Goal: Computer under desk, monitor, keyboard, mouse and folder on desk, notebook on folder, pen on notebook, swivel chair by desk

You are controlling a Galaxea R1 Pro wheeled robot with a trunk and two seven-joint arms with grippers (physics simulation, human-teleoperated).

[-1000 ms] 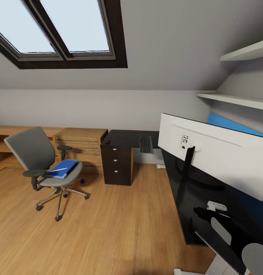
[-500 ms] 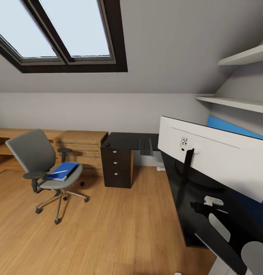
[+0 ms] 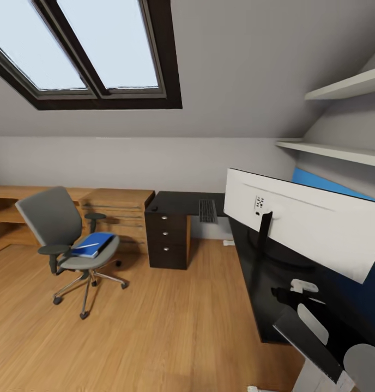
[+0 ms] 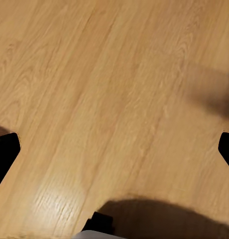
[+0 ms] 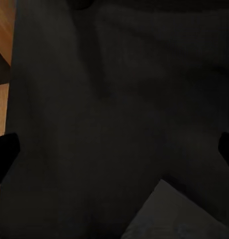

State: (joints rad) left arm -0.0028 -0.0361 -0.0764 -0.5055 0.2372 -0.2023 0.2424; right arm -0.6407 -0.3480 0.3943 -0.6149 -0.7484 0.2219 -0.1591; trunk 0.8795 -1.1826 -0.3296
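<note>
An attic bedroom with a sloped grey ceiling, a dark-framed skylight [image 3: 95, 51] and a light wood floor [image 3: 155, 332]. The L-shaped table [image 3: 179, 200] has a glossy black top that runs along the back wall and turns toward the viewer on the right, with a dark three-drawer unit [image 3: 165, 239] under its left end. The monitor [image 3: 302, 223] stands on the near right stretch of the table, its white back and thin black stand facing the viewer. The keyboard [image 3: 207, 210] lies flat on the far stretch of the table, near the corner and well apart from the monitor's base.

To the left, out on the floor and apart from the table, stands the swivel chair [image 3: 67, 245], grey with black armrests and a chrome star base. The blue folder [image 3: 94, 244] lies on its seat, and a thin white pen [image 3: 85, 246] rests on top; no notebook can be made out there. A low light-wood cabinet [image 3: 119, 209] sits behind the chair against the wall. White shelves [image 3: 340, 117] hang on the right wall.

The left hand [image 4: 114, 149] hovers over bare floor, its dark fingertips [image 4: 4, 152] at opposite edges of the left wrist view, spread wide and holding nothing. The right hand [image 5: 114, 149] hangs over the black table top, fingertips [image 5: 3, 152] likewise far apart and empty.
</note>
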